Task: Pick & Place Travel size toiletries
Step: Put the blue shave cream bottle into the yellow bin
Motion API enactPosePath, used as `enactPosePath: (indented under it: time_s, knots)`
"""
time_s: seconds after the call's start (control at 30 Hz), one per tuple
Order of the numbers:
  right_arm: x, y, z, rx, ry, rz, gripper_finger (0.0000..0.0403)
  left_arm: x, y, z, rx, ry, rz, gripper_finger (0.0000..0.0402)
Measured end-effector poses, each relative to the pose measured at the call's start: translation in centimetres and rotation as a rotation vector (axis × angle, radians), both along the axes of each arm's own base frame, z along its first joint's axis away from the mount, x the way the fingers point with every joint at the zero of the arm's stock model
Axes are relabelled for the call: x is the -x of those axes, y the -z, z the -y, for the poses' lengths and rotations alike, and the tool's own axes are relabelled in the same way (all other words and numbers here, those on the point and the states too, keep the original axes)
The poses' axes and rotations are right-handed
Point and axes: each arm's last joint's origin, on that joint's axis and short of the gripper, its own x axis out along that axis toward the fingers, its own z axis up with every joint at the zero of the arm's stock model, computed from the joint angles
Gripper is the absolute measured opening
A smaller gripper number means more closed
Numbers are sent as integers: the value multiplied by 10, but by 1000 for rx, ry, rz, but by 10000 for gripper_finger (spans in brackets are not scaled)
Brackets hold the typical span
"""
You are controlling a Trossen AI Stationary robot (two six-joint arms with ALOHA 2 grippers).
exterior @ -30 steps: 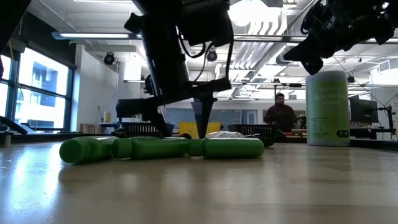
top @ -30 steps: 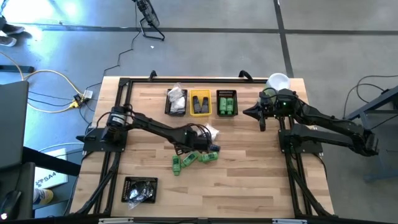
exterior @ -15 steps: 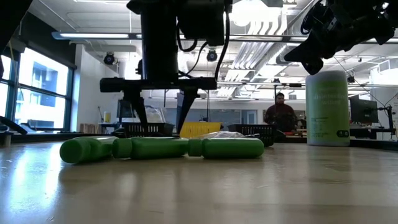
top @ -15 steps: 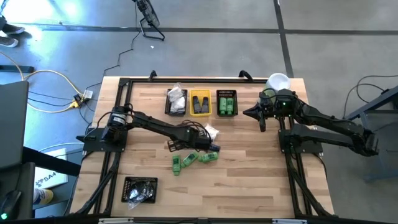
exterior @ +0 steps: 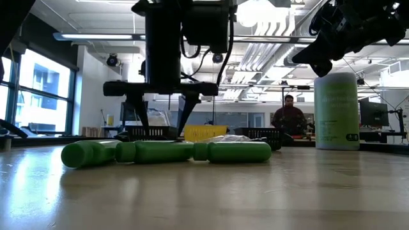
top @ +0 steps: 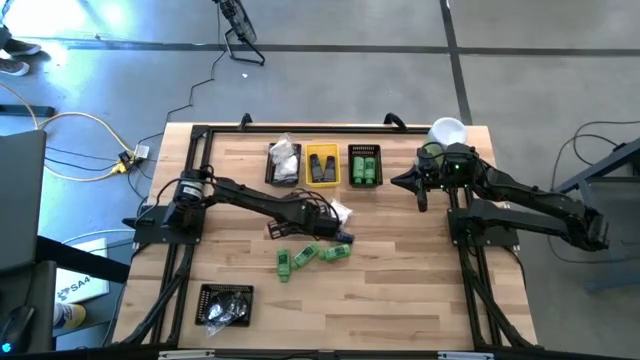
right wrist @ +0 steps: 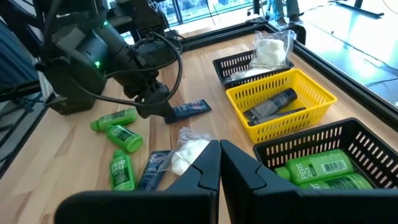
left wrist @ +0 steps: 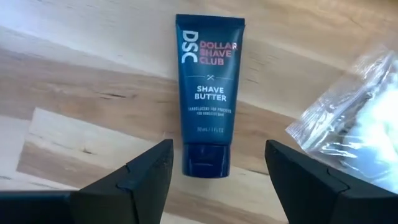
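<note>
Wooden worktop [top: 400, 270] is seen from above with a black frame around it.

Left arm is stretched from the left edge toward the middle. Left end effector [left wrist: 214, 163] is poised above a dark blue tube [left wrist: 209, 109] labelled "shave butter"; its fingers [left wrist: 146, 177] are spread apart on either side of the cap end, and no contact with the tube is seen. In the high view the same tube [top: 276, 231] is hidden by the left arm.

Right arm is parked at the right rear, next to a pale-green cylinder with white lid [exterior: 337, 110]. Right end effector [right wrist: 219, 163] is held above the worktop with its fingers pressed together, nothing between them.

Three bins are lined up at the rear: a black bin [top: 283, 166] with white packets, a yellow bin [top: 321, 180] with dark tubes, a second black bin [top: 365, 181] with green bottles. A fourth black bin [top: 223, 305] with black pieces is placed near the front left.

Loose items on the worktop: three green bottles [top: 312, 256] clustered just in front of the left end effector, a white packet [right wrist: 188, 151] and a second dark blue tube [right wrist: 155, 167] just beside them.

A person [exterior: 289, 119] is seen in the room behind.
</note>
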Motion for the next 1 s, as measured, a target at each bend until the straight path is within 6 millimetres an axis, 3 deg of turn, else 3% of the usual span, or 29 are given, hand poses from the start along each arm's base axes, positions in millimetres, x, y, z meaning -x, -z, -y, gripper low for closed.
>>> enactPosePath:
  time_s: [0.23,1.0]
  knots:
    - [0,0,0,0,2,-1,2,-4,15,2,27,-2,-26,248]
    - [0,0,0,0,2,0,2,-4,26,1,7,51,-90,248]
